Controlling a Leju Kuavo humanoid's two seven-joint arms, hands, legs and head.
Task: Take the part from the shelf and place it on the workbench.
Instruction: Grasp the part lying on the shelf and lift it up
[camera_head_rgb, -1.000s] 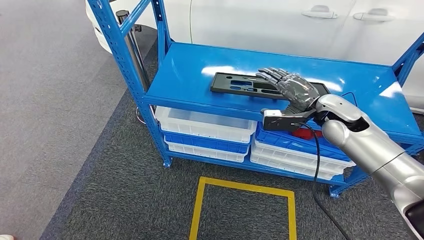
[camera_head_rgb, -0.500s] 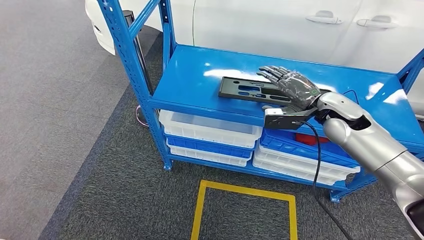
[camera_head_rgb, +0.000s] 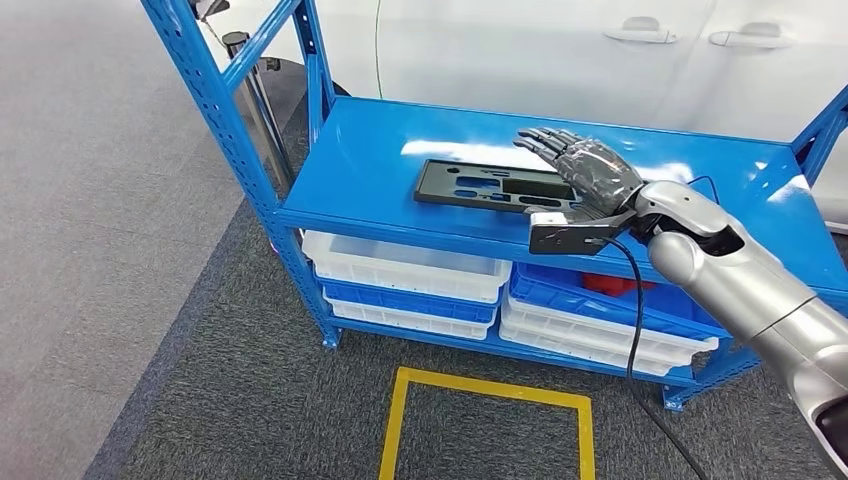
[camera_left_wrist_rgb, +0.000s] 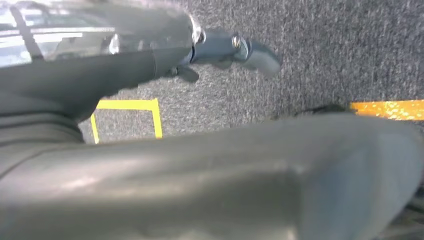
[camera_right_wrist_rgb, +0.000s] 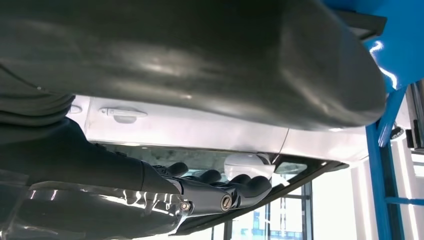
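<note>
A flat black part with cut-outs lies on the top board of the blue shelf. My right hand is spread over the part's right end, palm down and fingers stretched out, holding nothing; whether it touches the part I cannot tell. In the right wrist view the same hand shows straight dark fingers against a white car, and the part's edge lies on the blue board. My left hand hangs over the grey carpet with its fingers apart and nothing in them.
White bins and blue bins fill the lower shelf, one with a red item. A white car stands close behind. Blue uprights frame the shelf's left end. A yellow floor square lies in front. A black cable hangs from my right wrist.
The whole picture has shifted a little, so the camera moved. My right hand stays spread over the right end of the black part.
</note>
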